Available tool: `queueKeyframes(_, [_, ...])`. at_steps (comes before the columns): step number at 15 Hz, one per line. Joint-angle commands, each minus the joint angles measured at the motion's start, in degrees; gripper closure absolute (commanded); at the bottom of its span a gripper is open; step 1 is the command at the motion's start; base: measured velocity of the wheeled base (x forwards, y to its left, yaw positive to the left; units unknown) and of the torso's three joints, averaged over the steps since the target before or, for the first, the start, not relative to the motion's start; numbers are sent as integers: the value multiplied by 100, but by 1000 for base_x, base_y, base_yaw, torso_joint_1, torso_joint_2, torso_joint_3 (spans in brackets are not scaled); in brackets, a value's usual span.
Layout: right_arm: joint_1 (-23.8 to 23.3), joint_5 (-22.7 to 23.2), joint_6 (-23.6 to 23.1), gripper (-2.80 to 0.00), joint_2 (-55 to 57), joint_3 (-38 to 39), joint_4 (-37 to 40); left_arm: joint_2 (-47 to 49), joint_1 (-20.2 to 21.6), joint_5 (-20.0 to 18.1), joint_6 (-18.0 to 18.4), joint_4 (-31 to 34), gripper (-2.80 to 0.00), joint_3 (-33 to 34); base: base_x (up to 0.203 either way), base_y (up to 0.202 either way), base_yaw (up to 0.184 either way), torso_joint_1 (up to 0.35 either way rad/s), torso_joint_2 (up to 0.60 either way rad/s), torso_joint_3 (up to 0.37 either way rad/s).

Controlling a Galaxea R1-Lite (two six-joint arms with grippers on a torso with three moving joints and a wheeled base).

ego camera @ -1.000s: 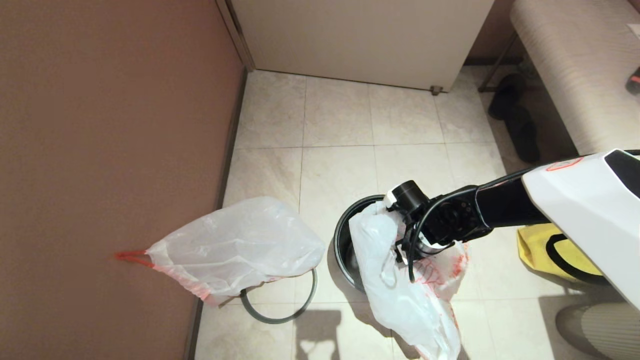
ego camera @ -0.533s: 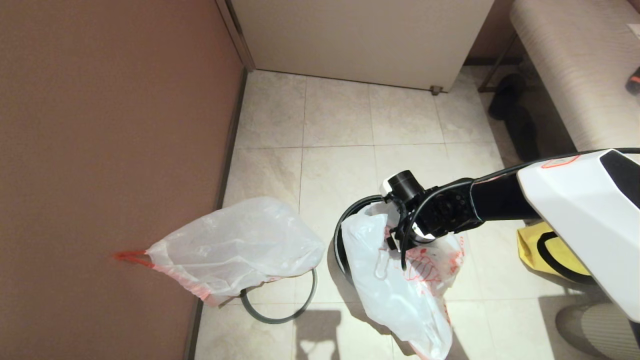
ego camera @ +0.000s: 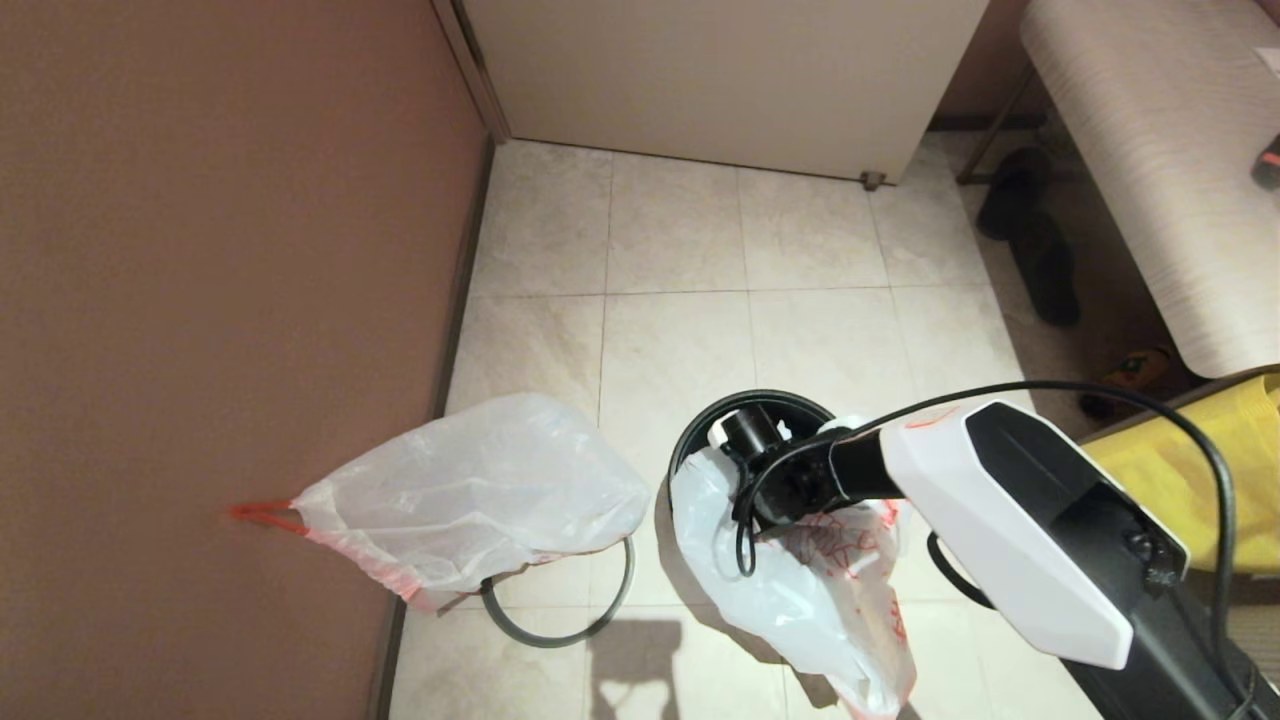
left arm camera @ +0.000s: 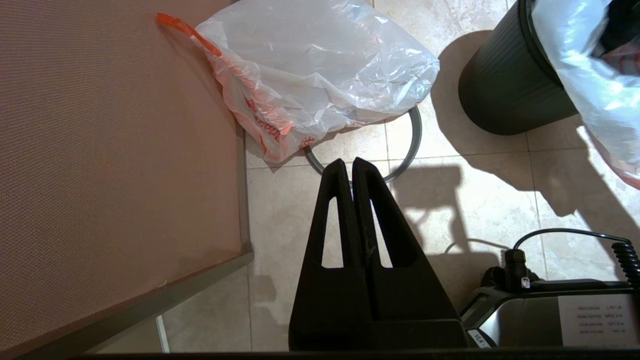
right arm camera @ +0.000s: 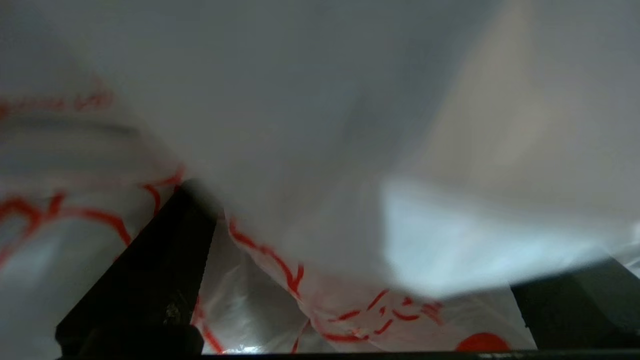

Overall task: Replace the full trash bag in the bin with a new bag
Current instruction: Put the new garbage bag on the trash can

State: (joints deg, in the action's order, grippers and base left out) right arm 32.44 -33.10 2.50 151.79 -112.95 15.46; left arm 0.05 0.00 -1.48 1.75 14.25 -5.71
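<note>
The bulgy full trash bag (ego camera: pixel 470 495) lies on the floor against the brown wall, its red-orange drawstring (ego camera: pixel 262 513) pointing left. It partly covers the grey rim ring (ego camera: pixel 560 625). The black bin (ego camera: pixel 700 440) stands to its right. The new bag (ego camera: pixel 810 600) with red-orange print hangs over the bin's front edge and down to the floor. My right arm reaches down into the bin mouth. In the right wrist view the right gripper (right arm camera: pixel 400 225) is open, its fingers (right arm camera: pixel 150 270) wide apart with bag film draped over them. My left gripper (left arm camera: pixel 352 162) is parked shut above the floor near the ring (left arm camera: pixel 412 145).
The brown wall (ego camera: pixel 200 300) bounds the left side. A white door (ego camera: pixel 720 70) stands at the back and a bench (ego camera: pixel 1150 150) at the right, with black shoes (ego camera: pixel 1030 240) beneath it. A yellow fabric bag (ego camera: pixel 1210 470) sits at the right beside my arm.
My right arm has swung left and dropped lower into the bin mouth, carrying the new bag's top with it. The full bag and the ring have not moved.
</note>
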Motion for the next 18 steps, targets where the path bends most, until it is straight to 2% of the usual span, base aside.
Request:
queueKeyframes(1, [5,-143,-277,-280,724,-74,-422,4,0,-2,1,8,0,-1,0,0,0,0,0,0])
queueKeyframes(3, [-35,-173,-459,-280,752,-78,-466,4,0,-2,1,8,0,-1,0,0,0,0,0,0])
queueKeyframes(7, [-24,-149,-358,-280,122,15,-292,-2,0,-2,1,8,0,-1,0,0,0,0,0,0])
queueKeyframes(13, [333,66,902,-280,-1403,967,1335,4,0,-2,1,8,0,-1,0,0,0,0,0,0])
queueKeyframes(18, [385,256,1322,-280,-2502,1797,1481,4,0,-2,1,8,0,-1,0,0,0,0,0,0])
